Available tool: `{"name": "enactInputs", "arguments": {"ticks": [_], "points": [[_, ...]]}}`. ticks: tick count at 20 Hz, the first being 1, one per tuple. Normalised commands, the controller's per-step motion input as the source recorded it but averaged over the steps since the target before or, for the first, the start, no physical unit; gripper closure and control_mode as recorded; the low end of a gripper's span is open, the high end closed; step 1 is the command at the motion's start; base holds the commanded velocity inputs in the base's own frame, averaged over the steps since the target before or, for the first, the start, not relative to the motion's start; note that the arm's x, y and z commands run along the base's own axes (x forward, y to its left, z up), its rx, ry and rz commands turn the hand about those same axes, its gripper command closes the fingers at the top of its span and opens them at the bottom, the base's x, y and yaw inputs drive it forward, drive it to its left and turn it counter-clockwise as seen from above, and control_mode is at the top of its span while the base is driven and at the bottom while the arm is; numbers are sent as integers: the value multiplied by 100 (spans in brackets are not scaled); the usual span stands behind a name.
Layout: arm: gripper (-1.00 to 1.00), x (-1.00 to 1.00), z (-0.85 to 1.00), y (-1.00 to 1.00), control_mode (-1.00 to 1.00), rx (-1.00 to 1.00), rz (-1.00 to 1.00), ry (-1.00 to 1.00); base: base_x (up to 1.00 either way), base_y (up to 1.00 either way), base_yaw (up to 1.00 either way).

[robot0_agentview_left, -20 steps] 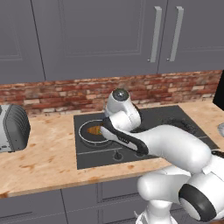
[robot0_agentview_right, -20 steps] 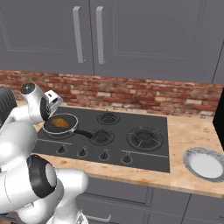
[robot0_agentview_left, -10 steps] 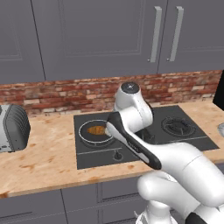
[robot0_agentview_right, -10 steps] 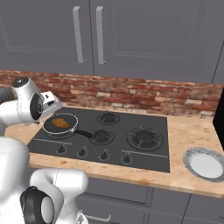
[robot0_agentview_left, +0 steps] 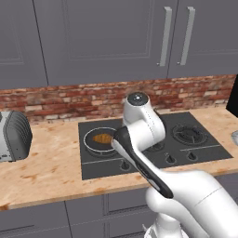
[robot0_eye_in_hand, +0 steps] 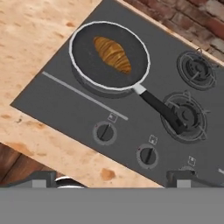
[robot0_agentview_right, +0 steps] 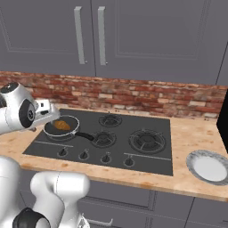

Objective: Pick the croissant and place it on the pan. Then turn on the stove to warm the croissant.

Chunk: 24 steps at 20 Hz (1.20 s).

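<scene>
One croissant (robot0_eye_in_hand: 113,54) lying inside the frying pan (robot0_eye_in_hand: 89,72), near the middle. Pan seated on the left burner of the black stove (robot0_eye_in_hand: 65,109), long black handle stretched across toward the neighbouring burner. Row of small round knobs (robot0_eye_in_hand: 105,131) along the cooktop's front edge. Stove sunk into a pale wood-grain counter (robot0_agentview_left: 51,162), with a red brick backsplash (robot0_agentview_right: 133,95) behind and grey cabinet doors with long bar handles above. Ribbed grey toaster (robot0_agentview_left: 14,135) at the counter's far left; white plate (robot0_agentview_right: 209,167) at the far right. Gripper (robot0_eye_in_hand: 113,178) held above the stove, nothing between the fingertips (robot0_eye_in_hand: 43,179), spread wide apart.
</scene>
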Motion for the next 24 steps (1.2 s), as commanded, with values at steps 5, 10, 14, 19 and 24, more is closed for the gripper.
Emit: {"name": "enactInputs", "arguments": {"ticks": [5,10,14,19,24], "points": [[-100,-13,0,-19,-100,3,-14,9,0,0,0],[-100,-2,0,-7,-100,3,-12,9,0,0,0],[-100,0,-1,0,-100,4,-2,1,0,0,0],[-100,0,-10,0,-100,4,0,0,0,0,0],[-100,1,-24,0,-100,5,0,1,0,0,0]]}}
